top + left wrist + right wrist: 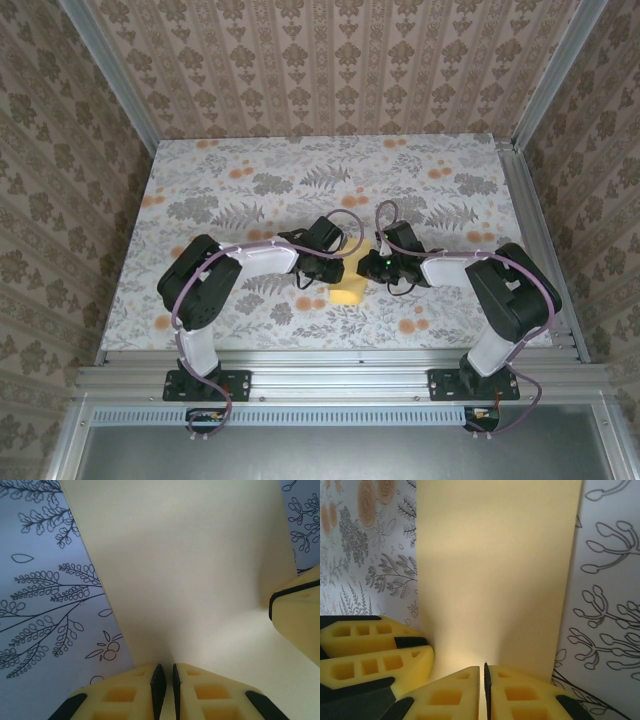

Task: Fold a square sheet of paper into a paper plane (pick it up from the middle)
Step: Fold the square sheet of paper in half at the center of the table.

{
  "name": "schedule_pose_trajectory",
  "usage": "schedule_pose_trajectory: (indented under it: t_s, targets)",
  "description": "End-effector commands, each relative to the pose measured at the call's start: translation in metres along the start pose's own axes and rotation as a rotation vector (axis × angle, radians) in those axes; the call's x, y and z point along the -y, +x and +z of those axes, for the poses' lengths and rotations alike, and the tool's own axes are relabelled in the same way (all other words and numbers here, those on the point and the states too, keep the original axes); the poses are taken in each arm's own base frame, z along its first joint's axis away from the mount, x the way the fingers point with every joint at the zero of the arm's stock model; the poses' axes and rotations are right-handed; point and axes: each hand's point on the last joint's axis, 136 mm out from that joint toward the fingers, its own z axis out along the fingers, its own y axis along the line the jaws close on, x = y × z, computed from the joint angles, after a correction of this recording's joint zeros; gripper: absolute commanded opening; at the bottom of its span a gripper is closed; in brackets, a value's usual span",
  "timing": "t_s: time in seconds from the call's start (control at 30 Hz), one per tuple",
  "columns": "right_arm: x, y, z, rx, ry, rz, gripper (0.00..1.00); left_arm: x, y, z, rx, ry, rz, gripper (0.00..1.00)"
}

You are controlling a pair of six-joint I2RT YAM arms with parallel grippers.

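The mustard-yellow square sheet of paper (pixel 348 293) lies at the middle of the table, near the front, partly hidden under both grippers. My left gripper (pixel 335 268) and right gripper (pixel 372 266) face each other over it with a gap between them. In the left wrist view the sheet (pixel 190 570) rises into a ridge between the left gripper's (pixel 166 680) nearly touching pads, and a right fingertip (pixel 300 615) shows at the edge. In the right wrist view the right gripper (pixel 484 680) is shut on a pinch of the sheet (pixel 495 560), with the left gripper's fingers (pixel 370 650) close beside it.
The table (pixel 250 180) carries a grey-and-orange floral cloth. Aluminium rails (pixel 540 240) frame its sides and front edge. Patterned walls (pixel 330 60) close in the back and both sides.
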Motion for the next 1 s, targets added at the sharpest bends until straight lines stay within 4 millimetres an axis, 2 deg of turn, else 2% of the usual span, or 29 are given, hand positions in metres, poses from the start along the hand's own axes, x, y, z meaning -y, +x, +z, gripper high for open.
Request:
schedule_pose_trajectory:
  t_s: [0.0, 0.37, 0.57, 0.73, 0.97]
  targets:
    - [0.004, 0.011, 0.002, -0.066, 0.022, 0.003, 0.15, -0.044, 0.086, 0.024, -0.297, -0.148, -0.017, 0.18]
    - [0.026, 0.041, -0.005, -0.179, 0.097, -0.039, 0.15, -0.046, 0.088, 0.026, -0.311, -0.154, -0.010, 0.18]
    - [0.037, 0.055, -0.017, -0.192, 0.129, -0.039, 0.15, -0.046, 0.088, 0.026, -0.314, -0.156, -0.004, 0.18]
    - [0.019, 0.048, -0.027, -0.143, 0.066, -0.026, 0.15, -0.045, 0.086, 0.027, -0.313, -0.149, -0.002, 0.18]
    - [-0.017, 0.014, -0.031, 0.009, -0.056, 0.009, 0.15, -0.043, 0.085, 0.026, -0.307, -0.145, 0.002, 0.18]
